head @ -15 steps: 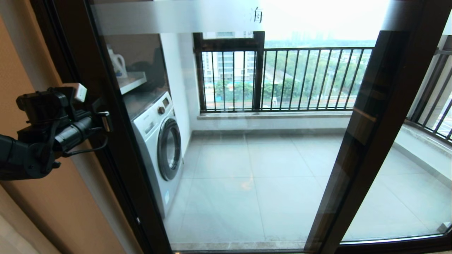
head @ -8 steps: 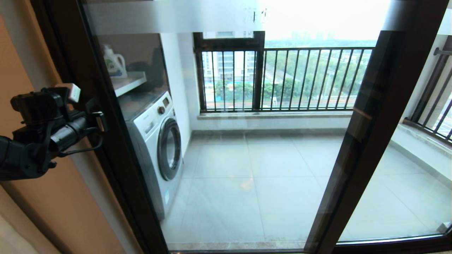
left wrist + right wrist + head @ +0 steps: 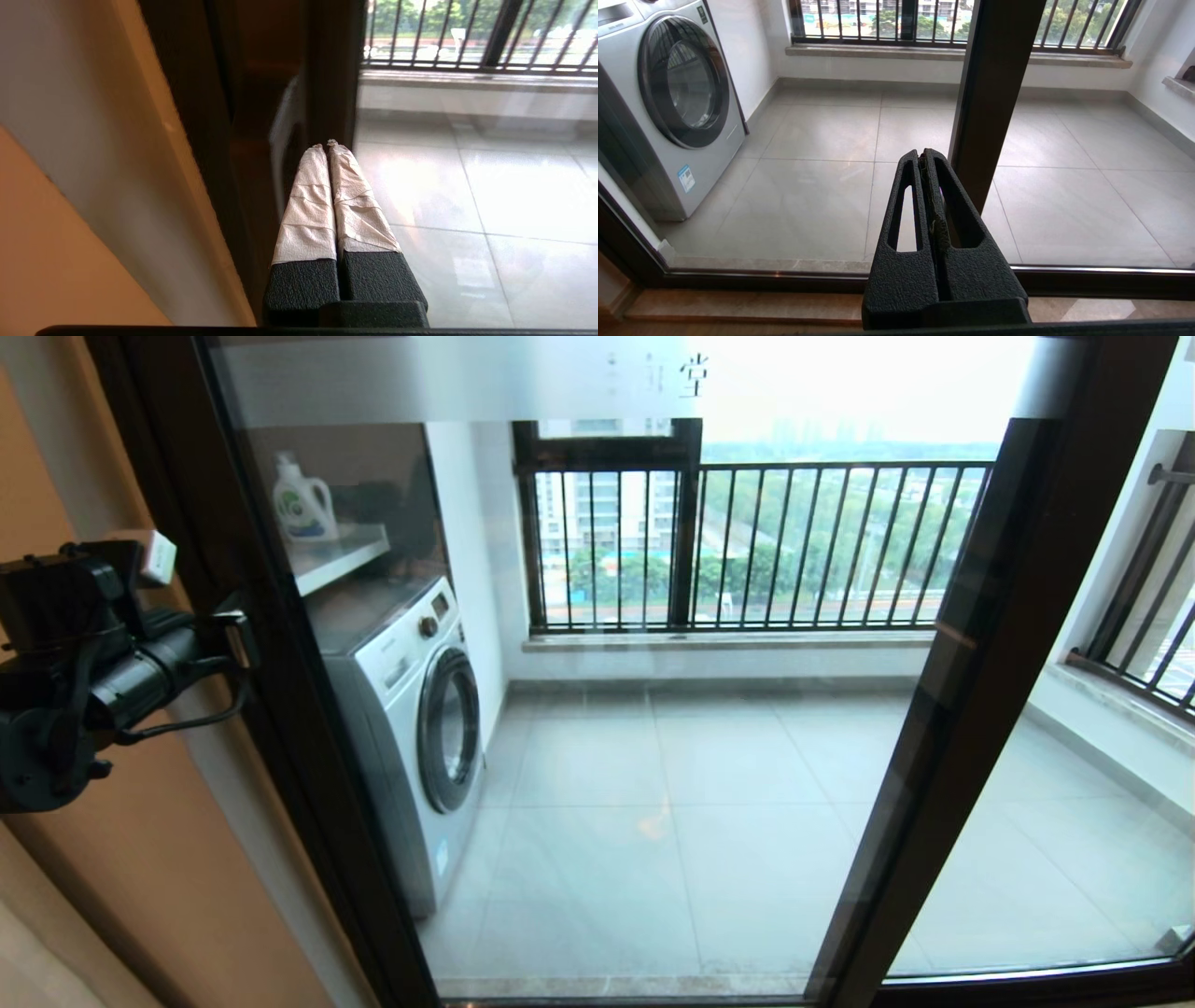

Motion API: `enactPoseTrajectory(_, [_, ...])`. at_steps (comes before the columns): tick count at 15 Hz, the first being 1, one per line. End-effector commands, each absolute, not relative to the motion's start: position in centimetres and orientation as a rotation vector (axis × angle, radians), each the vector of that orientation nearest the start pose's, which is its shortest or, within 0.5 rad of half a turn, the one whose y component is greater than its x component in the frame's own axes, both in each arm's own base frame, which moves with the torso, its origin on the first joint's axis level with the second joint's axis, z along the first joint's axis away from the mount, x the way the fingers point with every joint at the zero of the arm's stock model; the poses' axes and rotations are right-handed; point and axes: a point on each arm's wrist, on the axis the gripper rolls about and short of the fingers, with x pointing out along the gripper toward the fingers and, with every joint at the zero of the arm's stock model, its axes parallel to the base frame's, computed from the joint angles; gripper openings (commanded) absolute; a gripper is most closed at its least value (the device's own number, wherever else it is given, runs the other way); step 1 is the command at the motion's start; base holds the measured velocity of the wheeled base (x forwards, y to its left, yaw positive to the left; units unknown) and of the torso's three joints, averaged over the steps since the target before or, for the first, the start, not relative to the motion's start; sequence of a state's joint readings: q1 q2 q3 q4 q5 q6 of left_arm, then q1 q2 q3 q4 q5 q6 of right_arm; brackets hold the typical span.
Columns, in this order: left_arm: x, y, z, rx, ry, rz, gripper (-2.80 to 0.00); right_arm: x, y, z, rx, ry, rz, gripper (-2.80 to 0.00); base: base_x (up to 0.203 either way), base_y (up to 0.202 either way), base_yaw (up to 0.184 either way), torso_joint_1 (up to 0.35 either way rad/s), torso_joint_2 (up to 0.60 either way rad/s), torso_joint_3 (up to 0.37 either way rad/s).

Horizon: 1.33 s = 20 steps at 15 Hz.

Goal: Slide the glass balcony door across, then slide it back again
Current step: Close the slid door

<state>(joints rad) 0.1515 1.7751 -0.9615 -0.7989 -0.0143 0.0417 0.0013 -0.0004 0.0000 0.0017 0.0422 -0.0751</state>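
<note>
The glass balcony door fills the head view, with a frosted top strip bearing characters. Its dark left stile runs down beside the orange wall. My left gripper is against that stile at mid-height. In the left wrist view the left gripper is shut, empty, with its tape-wrapped tips at the dark stile. My right gripper is shut and empty, low before the glass near a second dark stile; it is out of the head view. No bar handle shows.
Behind the glass stand a white washing machine, a shelf with a detergent bottle, a tiled balcony floor and a black railing. An orange wall borders the door on the left. The bottom track runs along the floor.
The door's left stile has slid further left, and my left arm has moved left with it. More of the shelf and bottle shows through the glass.
</note>
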Motion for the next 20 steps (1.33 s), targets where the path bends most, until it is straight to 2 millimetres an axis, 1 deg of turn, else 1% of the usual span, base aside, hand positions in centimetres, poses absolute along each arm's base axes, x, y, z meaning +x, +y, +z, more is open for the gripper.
enactPoseTrajectory(1, [30.8, 3.8, 23.8, 0.045, -0.045, 0.106, -2.80, -2.3, 0.1, 7.4, -0.075, 0.001, 0.045, -2.80, 0.000, 0.000, 0.000, 0.000, 0.00, 0.000])
enactPoseTrajectory(3, [28.5, 3.1, 24.8, 0.045, -0.073, 0.091, -2.80, -2.3, 0.1, 7.4, -0.075, 0.001, 0.045, -2.80, 0.000, 0.000, 0.000, 0.000, 0.00, 0.000])
enactPoseTrajectory(4, [27.7, 3.1, 24.6, 0.041, -0.067, 0.098, -2.80, -2.3, 0.1, 7.4, -0.075, 0.001, 0.045, -2.80, 0.000, 0.000, 0.000, 0.000, 0.00, 0.000])
enactPoseTrajectory(5, [27.2, 3.9, 24.4, 0.041, -0.060, 0.132, -2.80, -2.3, 0.1, 7.4, -0.075, 0.001, 0.045, -2.80, 0.000, 0.000, 0.000, 0.000, 0.00, 0.000])
enactPoseTrajectory(7, [25.5, 5.2, 24.0, 0.023, -0.047, 0.187, -2.80, -2.3, 0.1, 7.4, -0.075, 0.001, 0.045, -2.80, 0.000, 0.000, 0.000, 0.000, 0.00, 0.000])
enactPoseTrajectory(9, [23.3, 5.3, 23.7, -0.040, -0.049, 0.203, -2.80, -2.3, 0.1, 7.4, -0.075, 0.001, 0.045, -2.80, 0.000, 0.000, 0.000, 0.000, 0.00, 0.000])
enactPoseTrajectory(11, [20.4, 4.8, 23.9, -0.140, -0.062, 0.207, -2.80, -2.3, 0.1, 7.4, -0.075, 0.001, 0.045, -2.80, 0.000, 0.000, 0.000, 0.000, 0.00, 0.000])
enactPoseTrajectory(13, [16.1, 3.7, 24.0, -0.200, -0.071, 0.154, -2.80, -2.3, 0.1, 7.4, -0.075, 0.001, 0.045, -2.80, 0.000, 0.000, 0.000, 0.000, 0.00, 0.000])
enactPoseTrajectory(16, [8.2, 1.5, 24.8, -0.246, -0.113, 0.019, -2.80, -2.3, 0.1, 7.4, -0.075, 0.001, 0.045, -2.80, 0.000, 0.000, 0.000, 0.000, 0.00, 0.000])
enactPoseTrajectory(18, [3.6, 0.2, 24.6, -0.296, -0.061, -0.070, -2.80, -2.3, 0.1, 7.4, -0.075, 0.001, 0.045, -2.80, 0.000, 0.000, 0.000, 0.000, 0.00, 0.000])
enactPoseTrajectory(19, [1.6, -0.4, 24.2, -0.312, -0.033, -0.145, -2.80, -2.3, 0.1, 7.4, -0.075, 0.001, 0.045, -2.80, 0.000, 0.000, 0.000, 0.000, 0.00, 0.000])
enactPoseTrajectory(20, [0.6, -0.8, 24.0, -0.311, -0.031, -0.190, -2.80, -2.3, 0.1, 7.4, -0.075, 0.001, 0.045, -2.80, 0.000, 0.000, 0.000, 0.000, 0.00, 0.000])
